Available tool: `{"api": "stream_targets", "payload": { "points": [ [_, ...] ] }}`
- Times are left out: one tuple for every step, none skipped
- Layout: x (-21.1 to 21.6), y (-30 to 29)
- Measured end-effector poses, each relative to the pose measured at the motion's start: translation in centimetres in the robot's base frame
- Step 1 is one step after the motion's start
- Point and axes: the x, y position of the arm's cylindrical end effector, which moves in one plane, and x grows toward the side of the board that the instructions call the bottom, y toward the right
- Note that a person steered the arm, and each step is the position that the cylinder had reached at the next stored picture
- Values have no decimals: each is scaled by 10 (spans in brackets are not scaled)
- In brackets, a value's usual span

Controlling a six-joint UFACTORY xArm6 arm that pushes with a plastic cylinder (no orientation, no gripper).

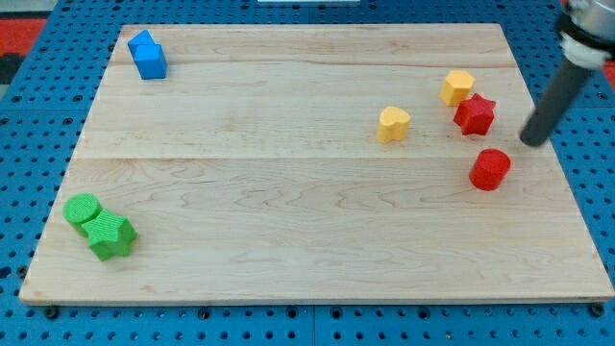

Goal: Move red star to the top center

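Observation:
The red star (475,114) lies on the wooden board (288,211) at the view's right, a little above mid-height. A yellow hexagon block (458,87) touches its upper left side. A red cylinder (490,169) lies below it. My tip (531,142) is at the end of the dark rod coming down from the view's top right. It stands to the right of the red star and slightly lower, with a gap between them, and above right of the red cylinder.
A yellow heart block (392,124) lies left of the red star. Two blue blocks (148,55) sit together at the top left. A green cylinder (82,209) and a green star (110,234) sit at the bottom left.

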Motion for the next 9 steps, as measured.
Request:
{"api": "stream_targets", "payload": {
  "points": [
    [-11,-69],
    [-28,-148],
    [-84,-141],
    [-102,-196],
    [-19,-168],
    [-54,-191],
    [-90,-232],
    [-71,-251],
    [-88,-267]
  ]
}}
